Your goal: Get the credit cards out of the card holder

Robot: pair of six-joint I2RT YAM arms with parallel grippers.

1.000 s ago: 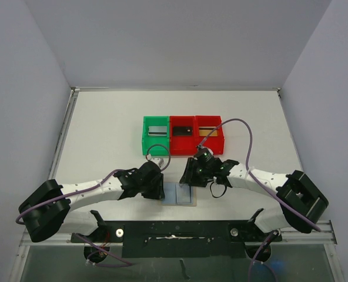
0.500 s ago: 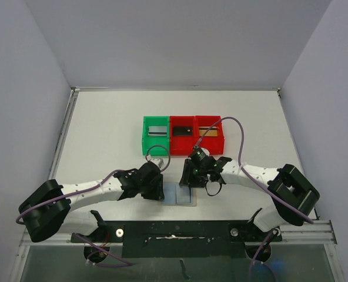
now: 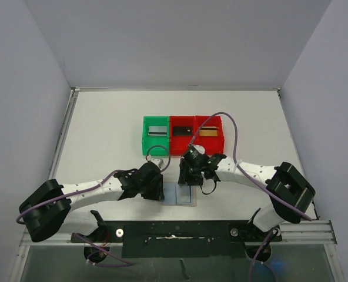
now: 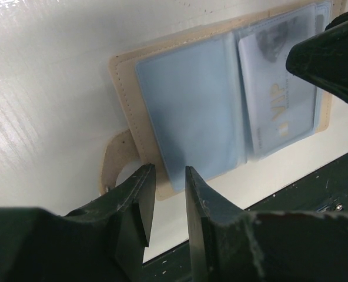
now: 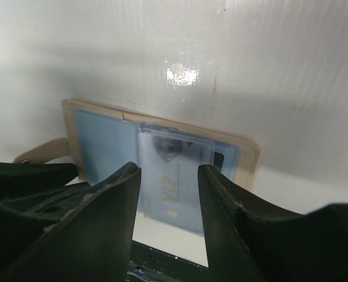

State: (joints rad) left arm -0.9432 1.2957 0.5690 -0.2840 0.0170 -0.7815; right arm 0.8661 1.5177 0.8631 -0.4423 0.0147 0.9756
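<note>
The card holder (image 3: 186,197) lies open near the table's front edge, tan outside with light-blue pockets (image 4: 191,100). A pale card with gold "VIP" lettering (image 4: 280,111) sits in its right pocket, with a dark card edge (image 5: 218,158) behind it. My left gripper (image 3: 161,189) has a narrow gap (image 4: 167,174), its tips at the holder's left edge beside the snap tab (image 4: 112,158). My right gripper (image 3: 184,179) is open, and its fingers straddle the VIP card (image 5: 174,150) from just above (image 5: 169,169).
Three bins stand behind the holder. The green bin (image 3: 146,136) has a silver-grey card (image 3: 157,130), the middle red bin (image 3: 173,141) has a black card (image 3: 183,130), and the right red bin (image 3: 221,138) has a gold-orange card (image 3: 207,132). A black base rail (image 3: 174,232) runs just in front of the holder.
My right gripper has turned slightly over the card holder's right pocket. The left gripper and the holder have not moved.
</note>
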